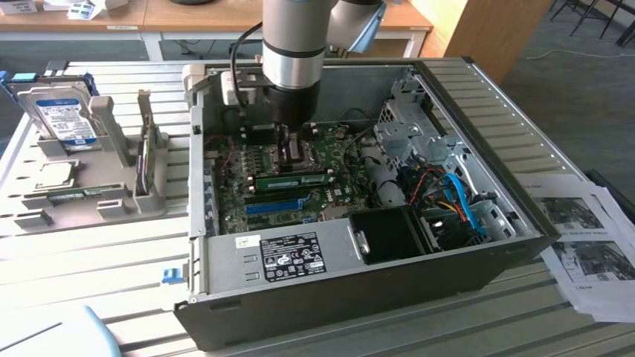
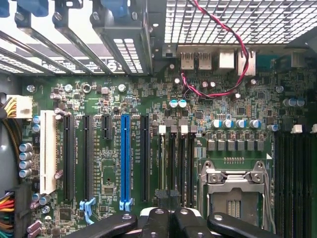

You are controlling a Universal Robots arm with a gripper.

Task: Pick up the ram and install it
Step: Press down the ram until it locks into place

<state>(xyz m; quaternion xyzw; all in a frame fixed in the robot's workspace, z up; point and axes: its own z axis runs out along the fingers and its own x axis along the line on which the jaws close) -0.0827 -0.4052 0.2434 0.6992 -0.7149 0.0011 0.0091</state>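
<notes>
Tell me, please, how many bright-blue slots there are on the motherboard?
1. The blue slot lies on the motherboard between black slots; the arm covers some of the board, so another could be hidden.

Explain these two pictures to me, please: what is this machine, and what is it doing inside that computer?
The grey column is a robot arm reaching into an open computer case that lies on a table. One picture comes from a camera off to the side. The other comes from a camera on the arm's wrist, facing the green motherboard. The black tips there are its tool, shut; whether it pinches anything I cannot tell. In the exterior view the ram, a thin green stick, lies among the board's slots close to the tool. At that view's left a grey rack holds a hard drive; at its right lie printed sheets.
</notes>
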